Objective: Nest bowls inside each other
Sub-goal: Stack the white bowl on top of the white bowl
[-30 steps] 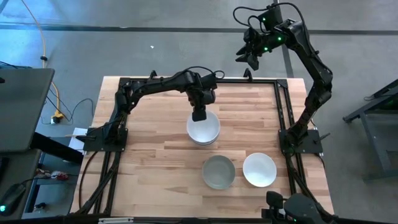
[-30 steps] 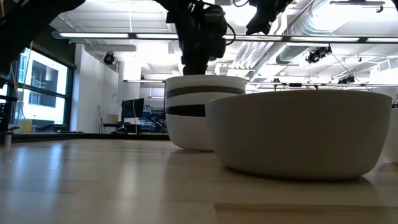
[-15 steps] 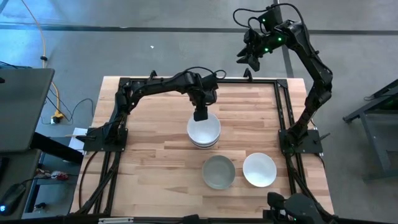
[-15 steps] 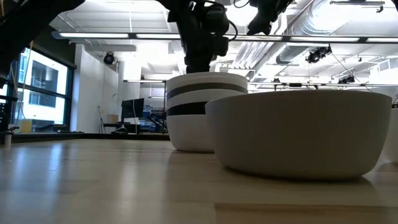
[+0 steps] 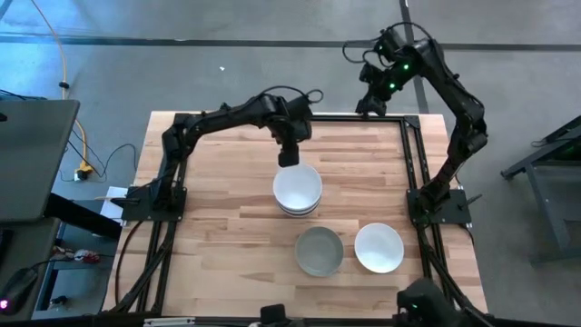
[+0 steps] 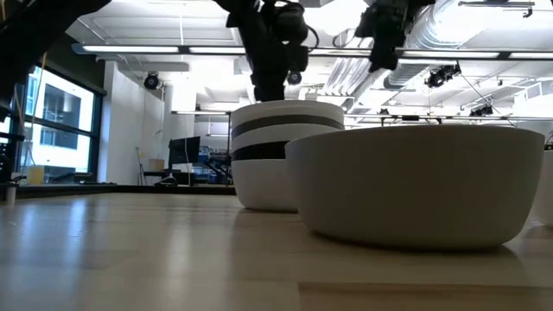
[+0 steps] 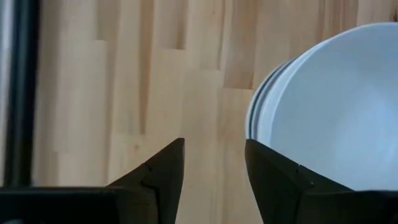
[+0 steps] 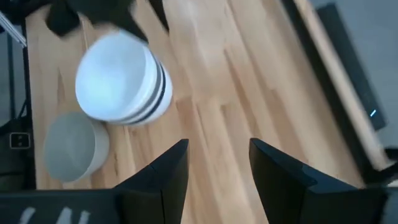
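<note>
Left end effector [image 5: 288,156], fingers apart and empty, hovers beside the stack of bowls [image 5: 297,189]; lift clear before fetching the grey bowl [image 5: 319,251]

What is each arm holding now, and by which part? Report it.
Nothing is held. The left gripper, jaws open, sits clear of the bowl stack; the right gripper is empty.

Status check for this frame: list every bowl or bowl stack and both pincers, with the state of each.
Bowl stack: nested, white bowl on top, standing free.
Grey bowl: loose, upright, empty.
White bowl: loose, upright, empty, beside the grey one.
Left pincer: open, empty, at the stack's far rim.
Right pincer: open, empty, raised over the table's far edge.
</note>
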Available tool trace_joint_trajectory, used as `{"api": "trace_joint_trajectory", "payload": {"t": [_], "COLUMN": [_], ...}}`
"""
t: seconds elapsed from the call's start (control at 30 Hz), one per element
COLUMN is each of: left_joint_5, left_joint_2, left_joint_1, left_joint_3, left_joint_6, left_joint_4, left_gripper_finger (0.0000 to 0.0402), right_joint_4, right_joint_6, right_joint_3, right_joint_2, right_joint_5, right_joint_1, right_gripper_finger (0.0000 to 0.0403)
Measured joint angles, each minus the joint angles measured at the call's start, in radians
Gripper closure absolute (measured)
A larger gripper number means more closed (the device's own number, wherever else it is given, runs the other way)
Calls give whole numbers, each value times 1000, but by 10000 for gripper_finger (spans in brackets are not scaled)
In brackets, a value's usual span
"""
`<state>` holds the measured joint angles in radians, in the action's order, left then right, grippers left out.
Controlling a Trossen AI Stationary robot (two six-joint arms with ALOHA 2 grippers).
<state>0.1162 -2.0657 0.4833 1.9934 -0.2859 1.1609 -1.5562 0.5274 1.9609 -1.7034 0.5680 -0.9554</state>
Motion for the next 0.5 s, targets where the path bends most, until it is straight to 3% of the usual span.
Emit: {"api": "trace_joint_trajectory", "payload": {"t": [0.23,0.5], "left_joint_5": [42,226], "left_joint_2": [102,283], "left_joint_1": [39,90], "left_joint_3": [0,0], "left_joint_6": [-55,-118], "left_joint_4": [7,80], "left_gripper_finger": [243,243], "right_joint_4": [12,10], "right_joint_6": [-33,-122], "right_joint_3": [-190,-276], "right_joint_2": [-2,-2], "right_joint_5": [-45,-55], "right_joint_1": [0,41], "right_gripper_finger": [244,244]}}
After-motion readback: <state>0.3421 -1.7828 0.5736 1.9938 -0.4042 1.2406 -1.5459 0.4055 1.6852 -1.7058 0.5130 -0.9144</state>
